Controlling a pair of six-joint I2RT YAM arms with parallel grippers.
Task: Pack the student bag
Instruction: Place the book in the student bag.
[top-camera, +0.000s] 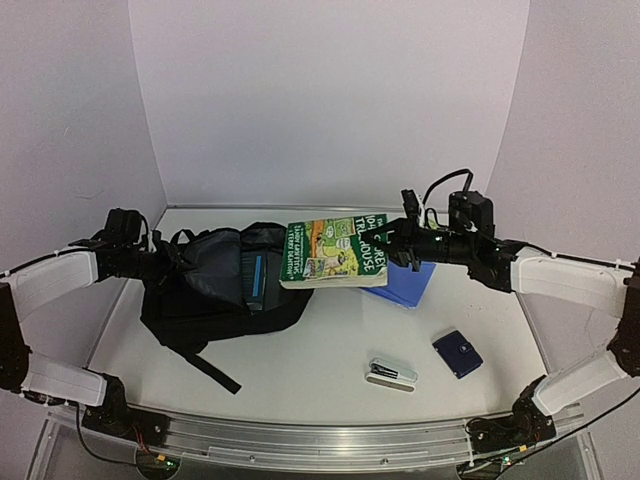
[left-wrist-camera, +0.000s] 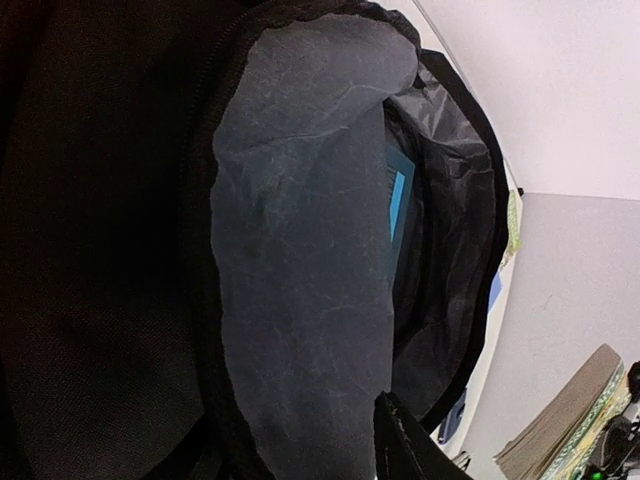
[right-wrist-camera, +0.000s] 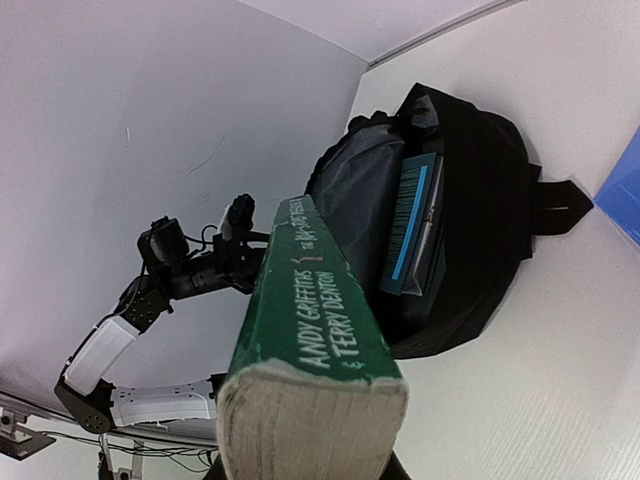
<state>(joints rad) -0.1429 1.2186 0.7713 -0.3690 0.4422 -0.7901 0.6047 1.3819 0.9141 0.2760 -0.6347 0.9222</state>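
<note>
The white counter (top-camera: 330, 350) carries the student bag (top-camera: 200, 300), which lies on its left half, black shell down. Its mouth gapes toward the right and shows grey lining. A strap trails toward the near edge. The left arm reaches in from the left side with forearm about level and wrist pressed against the bag's upper left rim. The left end effector (top-camera: 172, 262) is buried in the fabric there. Its wrist camera is filled with lining and shows both dark finger tips (left-wrist-camera: 400, 440), but whether it is pinching the rim cannot be told. The right arm stretches level from the right, elbow out, wrist turned sideways. The right end effector (top-camera: 392, 245) is clenched on one end of a thick green book (top-camera: 335, 252), held in the air just right of the bag's opening. A blue folder (top-camera: 410, 282) lies flat on the counter beneath it. Inside the bag stands a slim book with a blue stripe (top-camera: 258, 280). Nearer the front lie a dark blue case (top-camera: 457, 353) and a small silver and black object (top-camera: 392, 374), slightly apart.
</note>
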